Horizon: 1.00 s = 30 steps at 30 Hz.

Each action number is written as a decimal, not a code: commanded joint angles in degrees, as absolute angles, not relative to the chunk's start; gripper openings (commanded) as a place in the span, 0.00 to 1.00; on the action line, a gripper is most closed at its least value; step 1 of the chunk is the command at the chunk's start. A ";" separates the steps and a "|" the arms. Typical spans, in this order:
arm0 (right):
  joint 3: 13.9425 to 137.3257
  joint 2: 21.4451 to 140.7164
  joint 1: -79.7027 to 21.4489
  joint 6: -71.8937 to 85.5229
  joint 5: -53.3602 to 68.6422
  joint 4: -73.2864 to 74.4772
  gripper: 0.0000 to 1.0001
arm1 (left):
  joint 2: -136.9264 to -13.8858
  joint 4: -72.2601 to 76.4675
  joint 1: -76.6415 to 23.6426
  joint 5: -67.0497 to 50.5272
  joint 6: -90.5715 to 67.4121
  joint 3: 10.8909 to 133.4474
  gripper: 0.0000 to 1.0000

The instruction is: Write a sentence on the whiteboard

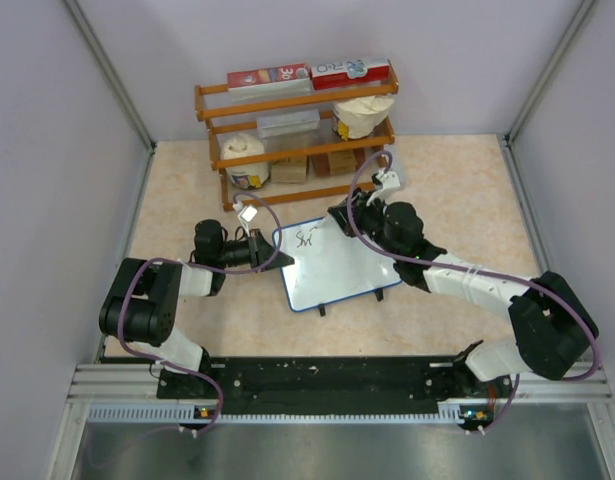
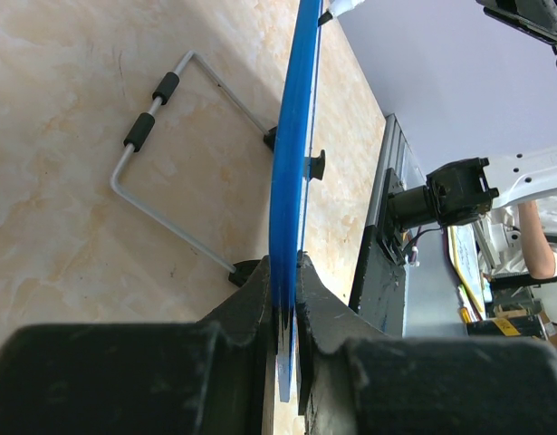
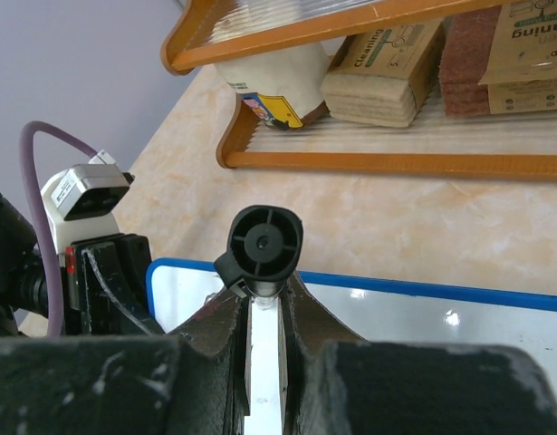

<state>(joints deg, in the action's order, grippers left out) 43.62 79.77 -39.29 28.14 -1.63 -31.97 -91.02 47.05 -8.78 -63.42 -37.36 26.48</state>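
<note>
Between left fingers (image 2: 235,333), whiteboard (image 2: 289,181) lengthwise outward

Both arms (image 1: 147,310) have black joints, white links (image 1: 457,278), purple cables (image 3: 41,254).

Your whiteboard (image 1: 337,270): white face, blue frame, black feet. Writing (image 1: 307,238) you see there: thin black strokes. Marker (image 3: 264,243): black cap, white barrel. Tabletop (image 1: 457,190): beige, marbled veins. Shelf rack (image 1: 297,100): orange wood. Cable (image 3: 35,208): purple. Walls (image 1: 47,150): pale lilac.
</note>
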 commanded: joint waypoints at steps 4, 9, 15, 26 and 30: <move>42.89 80.16 -39.11 27.77 -1.23 -32.26 0.00 | -92.02 47.37 -8.79 -60.91 -35.42 27.51 0.00; 41.58 79.81 -39.20 27.86 -0.79 -32.26 0.00 | -92.02 47.37 -8.79 -60.91 -35.42 27.42 0.00; 39.82 79.02 -39.20 27.95 -0.18 -32.26 0.00 | -91.93 47.29 -8.79 -60.91 -35.33 27.60 0.00; 38.06 77.61 -39.20 28.21 -0.18 -31.90 0.00 | -91.93 47.20 -8.79 -60.82 -35.33 27.51 0.00; 38.06 77.17 -39.20 27.78 -0.26 -31.38 0.00 | -91.93 47.20 -8.79 -60.82 -35.33 27.60 0.00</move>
